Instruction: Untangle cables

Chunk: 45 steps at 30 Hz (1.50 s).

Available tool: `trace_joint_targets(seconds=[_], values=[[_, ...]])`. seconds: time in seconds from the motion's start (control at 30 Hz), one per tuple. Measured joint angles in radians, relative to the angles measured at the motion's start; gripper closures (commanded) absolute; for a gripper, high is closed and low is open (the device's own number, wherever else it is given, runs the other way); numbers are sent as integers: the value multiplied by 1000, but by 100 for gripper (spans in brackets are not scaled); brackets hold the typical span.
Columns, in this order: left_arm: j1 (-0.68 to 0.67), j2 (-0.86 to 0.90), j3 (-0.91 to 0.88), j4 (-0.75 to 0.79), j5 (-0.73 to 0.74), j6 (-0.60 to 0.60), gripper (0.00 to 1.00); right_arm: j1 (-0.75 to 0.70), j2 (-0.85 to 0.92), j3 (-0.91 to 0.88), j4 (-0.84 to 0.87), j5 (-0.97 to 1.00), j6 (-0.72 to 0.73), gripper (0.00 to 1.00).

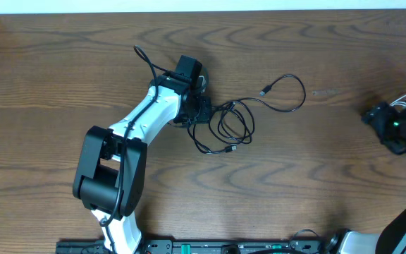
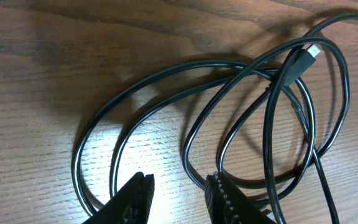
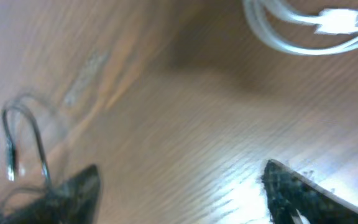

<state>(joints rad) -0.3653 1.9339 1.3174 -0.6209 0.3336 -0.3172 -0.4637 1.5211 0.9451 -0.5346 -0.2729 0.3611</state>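
Black cables (image 1: 249, 101) lie in loose overlapping loops at the table's middle, one plug end (image 1: 265, 92) pointing up and right. My left gripper (image 1: 203, 113) stands at the loops' left edge. In the left wrist view its jaws (image 2: 179, 180) are open over bare wood, with black cable loops (image 2: 185, 65) and a plug (image 2: 303, 59) just ahead. My right gripper (image 1: 380, 116) is at the far right edge. Its wrist view is blurred: the jaws (image 3: 182, 171) are wide open and empty, a white cable (image 3: 278, 40) with its plug (image 3: 337, 22) lies ahead, and a black cable end (image 3: 18, 106) shows at left.
The wooden table (image 1: 62, 63) runs to a pale wall along the top. The left arm's white and black body (image 1: 111, 166) crosses the lower left. A thick black arm wire (image 1: 146, 60) curls beside the left wrist.
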Motion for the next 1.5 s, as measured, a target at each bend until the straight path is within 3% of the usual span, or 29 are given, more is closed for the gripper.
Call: trace_joint_targets(seconds=[0.07,0.1,0.2,0.43,0.5,0.57,0.63,0.77,1.2,1.5], values=[[0,0,0,0,0,0,68,45,1,-1,13,-8,-3,83],[0,0,0,0,0,0,74,70,2,-2,24,-10,-2,96],[0,0,0,0,-1,-4,92,134,2,-4,60,-13,3,99],[0,0,0,0,-2,0,92,282,2,-4,151,-20,3,99],[0,0,0,0,-19,0,91,335,2,-4,171,-20,2,93],[0,0,0,0,-42,2,79,377,2,-4,184,-20,5,75],[0,0,0,-5,-74,-7,69,426,2,-5,201,-22,8,63],[0,0,0,-11,-113,-34,57,519,2,-5,249,-38,-1,49],[42,0,0,-37,-150,-68,52,751,17,-5,351,-176,-43,41],[70,0,0,-51,-153,-75,52,844,171,-5,373,-233,-44,40]])
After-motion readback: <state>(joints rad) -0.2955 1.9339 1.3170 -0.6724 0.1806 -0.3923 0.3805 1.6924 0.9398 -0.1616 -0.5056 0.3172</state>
